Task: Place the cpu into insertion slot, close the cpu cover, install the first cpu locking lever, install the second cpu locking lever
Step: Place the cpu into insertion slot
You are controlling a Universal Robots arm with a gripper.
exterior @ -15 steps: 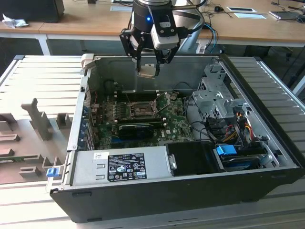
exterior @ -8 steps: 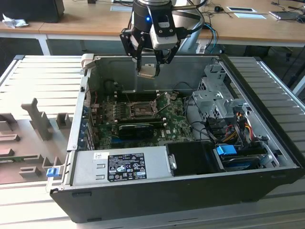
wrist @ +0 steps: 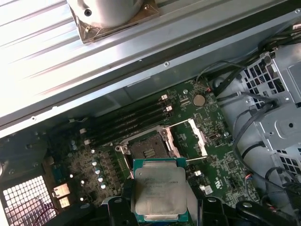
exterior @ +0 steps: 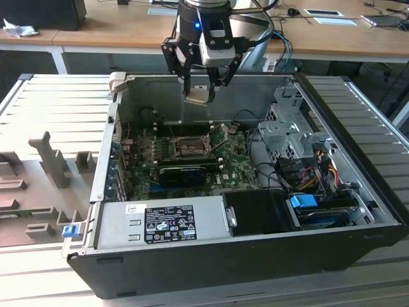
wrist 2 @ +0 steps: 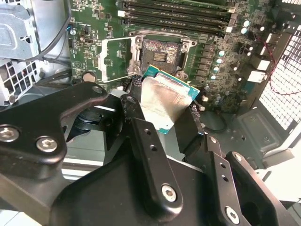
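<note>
1. Exterior view: the hand [exterior: 201, 89] hangs over the interior, near the far wall, of an open computer case [exterior: 255, 256], which lies on a ridged grey tabletop [exterior: 57, 102].
2. Its fingers are narrowed onto the cpu [exterior: 199, 96], pinching it by two opposite edges; the chip sits above the case interior, well apart from the board.
3. In the second wrist view the cpu [wrist 2: 164, 101] shows its pale metal face and green rim between the black fingers [wrist 2: 136, 122], and it sits tilted.
4. The insertion slot [exterior: 192, 148] lies on the green circuit board [exterior: 236, 166], near the board's far side, with its dark bed uncovered in both wrist views.
5. The cpu cover [wrist: 200, 136] is swung open, standing off the slot on the side toward the grey drive cage [exterior: 287, 128] at the exterior view's right.
6. Long black memory slots [wrist 2: 174, 14] run just beyond the insertion slot, on its far side.
7. A grey power supply [exterior: 166, 224] fills the near part of the case, toward the exterior view's left.
</note>
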